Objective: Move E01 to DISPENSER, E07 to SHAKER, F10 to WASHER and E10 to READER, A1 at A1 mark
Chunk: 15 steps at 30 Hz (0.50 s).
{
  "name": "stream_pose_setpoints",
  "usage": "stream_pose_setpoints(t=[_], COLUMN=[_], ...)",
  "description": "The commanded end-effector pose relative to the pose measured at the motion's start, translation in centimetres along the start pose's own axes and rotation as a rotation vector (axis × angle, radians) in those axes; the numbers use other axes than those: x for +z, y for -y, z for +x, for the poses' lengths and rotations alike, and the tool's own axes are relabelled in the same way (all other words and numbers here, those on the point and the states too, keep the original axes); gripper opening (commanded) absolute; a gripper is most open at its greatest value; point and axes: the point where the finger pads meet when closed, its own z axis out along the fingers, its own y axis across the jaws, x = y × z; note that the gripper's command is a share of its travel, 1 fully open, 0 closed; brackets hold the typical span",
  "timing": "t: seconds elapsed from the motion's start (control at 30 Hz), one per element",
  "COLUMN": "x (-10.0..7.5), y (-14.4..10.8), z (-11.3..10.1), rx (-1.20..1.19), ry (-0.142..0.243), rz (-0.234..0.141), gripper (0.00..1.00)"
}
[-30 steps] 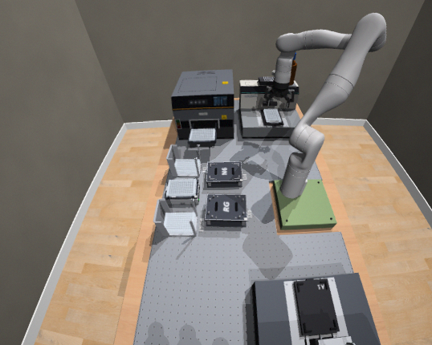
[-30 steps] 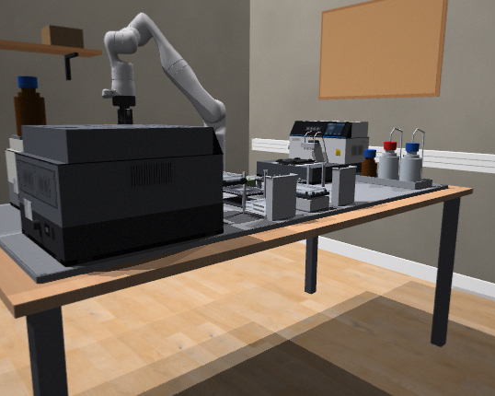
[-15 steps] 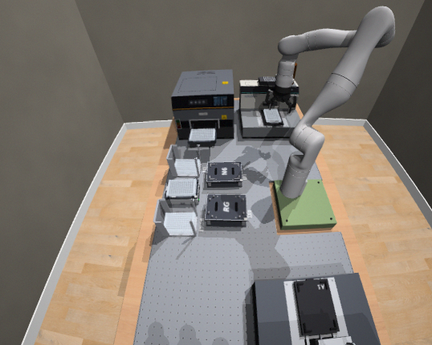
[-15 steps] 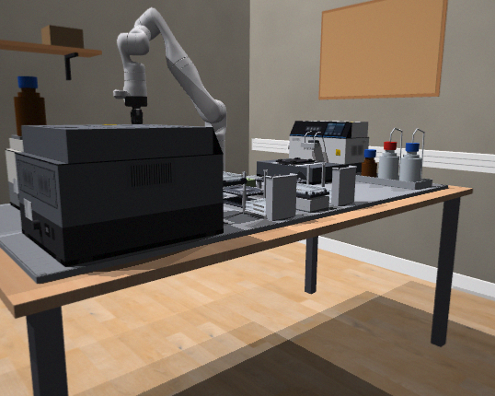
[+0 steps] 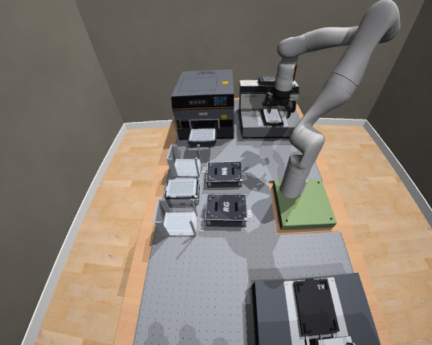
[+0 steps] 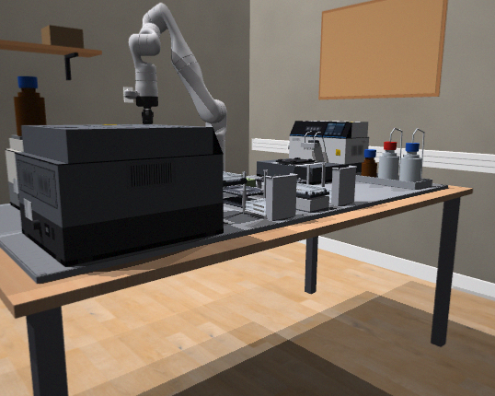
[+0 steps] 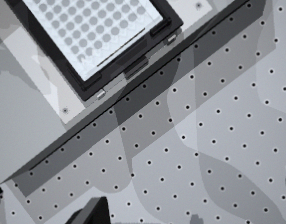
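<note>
My gripper [image 5: 279, 107] [image 6: 147, 118] [image 7: 196, 206] is open and empty. It hangs over the open deck just in front of the grey instrument [image 5: 253, 127] at the back right of the deck. A white well plate [image 5: 273, 116] [image 7: 89, 30] sits flat in that instrument's black nest, at the upper left of the wrist view and off to one side of my fingers. Another plate [image 5: 202, 135] lies on the tray of the black instrument [image 5: 203, 92] [image 6: 122, 184] at the back left. A third plate [image 5: 181, 188] sits on the station between the two racks. The nest labels N6 and RG can be read.
Two deep racks [image 5: 172, 158] [image 5: 160, 218] with plates stand at the left. Nests N6 [image 5: 224, 172] and RG [image 5: 226, 207] lie beside them, both bare. An instrument with a bare black nest [image 5: 315, 306] stands at the front right. The arm's green base [image 5: 311, 209] is at the right.
</note>
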Motion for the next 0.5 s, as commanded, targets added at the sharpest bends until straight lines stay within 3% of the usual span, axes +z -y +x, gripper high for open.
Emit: stream_pose_setpoints(t=[0.0,0.33,0.47], x=[0.0,0.0,0.0], y=[0.6,1.9,2.8], z=[-1.0,-3.3,-4.3], rx=[0.02,0.02,0.155], ry=[-0.004,-0.003,-0.004], rz=[-0.001,-0.001,-0.001], gripper=[1.0,1.0,1.0])
